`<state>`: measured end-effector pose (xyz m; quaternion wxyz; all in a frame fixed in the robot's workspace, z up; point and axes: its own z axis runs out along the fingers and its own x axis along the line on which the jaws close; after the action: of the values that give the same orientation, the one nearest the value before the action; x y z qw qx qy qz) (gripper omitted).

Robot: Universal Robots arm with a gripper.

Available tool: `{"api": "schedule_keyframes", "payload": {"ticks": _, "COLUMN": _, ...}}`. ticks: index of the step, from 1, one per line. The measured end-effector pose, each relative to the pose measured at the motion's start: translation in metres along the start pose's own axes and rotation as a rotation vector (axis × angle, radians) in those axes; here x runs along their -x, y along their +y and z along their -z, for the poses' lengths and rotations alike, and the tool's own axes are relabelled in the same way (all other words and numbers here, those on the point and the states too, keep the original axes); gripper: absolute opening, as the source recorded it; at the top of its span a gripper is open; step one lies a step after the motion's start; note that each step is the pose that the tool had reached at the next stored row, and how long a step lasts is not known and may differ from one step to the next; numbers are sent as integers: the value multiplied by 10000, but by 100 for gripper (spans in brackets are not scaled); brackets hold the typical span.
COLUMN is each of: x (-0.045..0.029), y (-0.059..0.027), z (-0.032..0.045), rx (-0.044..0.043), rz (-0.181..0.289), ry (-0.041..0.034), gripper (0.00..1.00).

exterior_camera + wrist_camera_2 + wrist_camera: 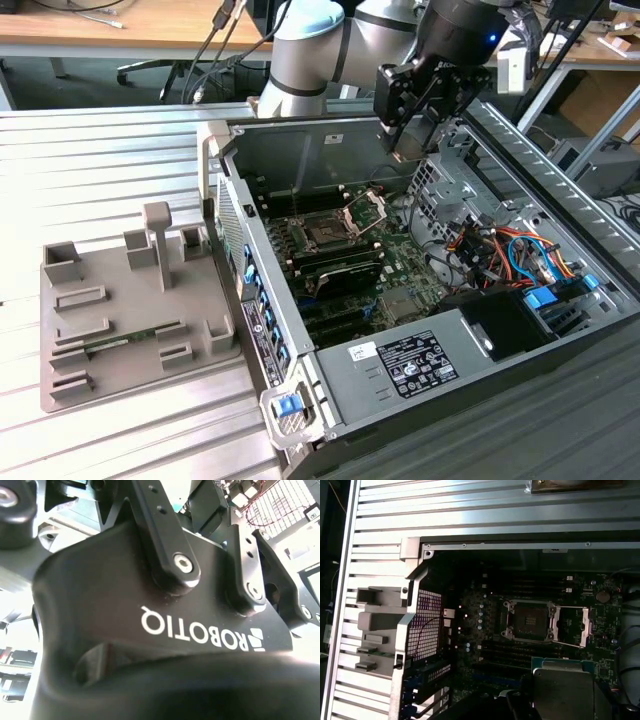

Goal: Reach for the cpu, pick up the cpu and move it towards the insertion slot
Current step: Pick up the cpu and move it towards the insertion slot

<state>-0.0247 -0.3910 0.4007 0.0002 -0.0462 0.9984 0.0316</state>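
pincer (408,140) above open computer case (480,340), insertion slot (327,233) below, grey tray (120,330) beside

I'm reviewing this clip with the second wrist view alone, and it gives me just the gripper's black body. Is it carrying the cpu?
Observer: It looks so. In the first wrist view the cpu sits close under the camera, between the jaws of the gripper.
Operator: Where is it relative to the insertion slot?
Observer: In the exterior view the gripper hangs above the open case, to the exterior view's right of the insertion slot and not yet over it.
Operator: Is the slot ready?
Observer: Its metal frame is hinged open, and the dark centre is bare.
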Motion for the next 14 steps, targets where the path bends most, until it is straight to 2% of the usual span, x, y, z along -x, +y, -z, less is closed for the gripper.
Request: {"api": "schedule_keyframes", "payload": {"ticks": 14, "x": 59, "y": 2, "z": -24, "rx": 0, "rz": 0, "ry": 0, "gripper": 54}}
